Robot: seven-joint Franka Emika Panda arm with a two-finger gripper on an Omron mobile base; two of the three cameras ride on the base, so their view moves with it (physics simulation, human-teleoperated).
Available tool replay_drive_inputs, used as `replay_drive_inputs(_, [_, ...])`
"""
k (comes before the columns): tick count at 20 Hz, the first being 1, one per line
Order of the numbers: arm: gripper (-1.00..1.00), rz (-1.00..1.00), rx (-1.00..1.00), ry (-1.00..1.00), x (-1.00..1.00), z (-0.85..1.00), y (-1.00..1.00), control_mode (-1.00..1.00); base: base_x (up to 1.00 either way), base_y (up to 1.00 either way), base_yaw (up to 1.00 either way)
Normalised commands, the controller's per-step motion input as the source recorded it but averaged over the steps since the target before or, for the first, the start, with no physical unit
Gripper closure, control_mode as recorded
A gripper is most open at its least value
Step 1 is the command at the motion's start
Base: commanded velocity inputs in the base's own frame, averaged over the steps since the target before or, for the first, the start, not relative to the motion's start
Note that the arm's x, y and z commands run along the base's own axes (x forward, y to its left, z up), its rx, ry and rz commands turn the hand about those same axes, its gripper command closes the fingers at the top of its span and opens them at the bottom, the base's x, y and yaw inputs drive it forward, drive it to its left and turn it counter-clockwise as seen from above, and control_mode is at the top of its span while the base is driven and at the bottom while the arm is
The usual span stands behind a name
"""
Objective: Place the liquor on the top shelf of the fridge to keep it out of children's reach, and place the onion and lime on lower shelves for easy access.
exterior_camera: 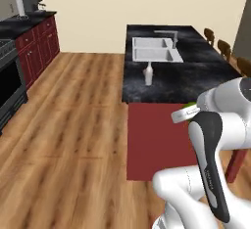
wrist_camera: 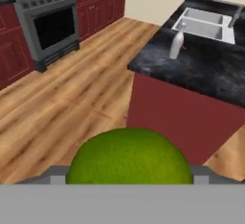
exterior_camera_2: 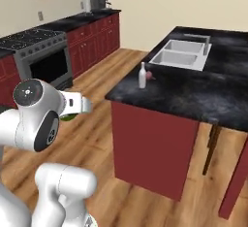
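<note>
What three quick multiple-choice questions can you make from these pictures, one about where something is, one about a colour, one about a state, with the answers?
1. Where does the liquor stand?
A. on the wood floor
B. on the black island counter, beside the sink
C. on the stove

2. What colour is the island's front panel?
A. white
B. dark red
C. blue

3. What is the claw doing?
A. closed on nothing
B. holding the liquor
C. holding the lime

Answers:
1. B, both base views show the pale bottle upright on the dark counter near the sink's front corner.
2. B, the panel under the counter is dark red in all three views.
3. C, the hand view shows the green ball between the fingertips, off the counter.
</note>
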Motion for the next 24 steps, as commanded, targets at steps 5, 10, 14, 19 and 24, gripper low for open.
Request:
replay_drive_inputs(5, [1.0,0.0,0.0,0.0,0.0,0.0,0.0,1.0,0.2,0.58,0.64])
replay_drive_inputs(10, [1.0,0.0,0.0,0.0,0.0,0.0,0.0,1.0,0.2,0.5,0.67])
replay_drive_inputs(14, [1.0,0.0,0.0,0.0,0.0,0.0,0.0,1.0,0.13,0.44,0.68])
replay_drive_inputs(19, [1.0,0.0,0.0,0.0,0.0,0.0,0.0,1.0,0.1,0.4,0.64])
replay_drive_inputs(24, [1.0,0.0,0.0,0.0,0.0,0.0,0.0,1.0,0.16,0.37,0.61])
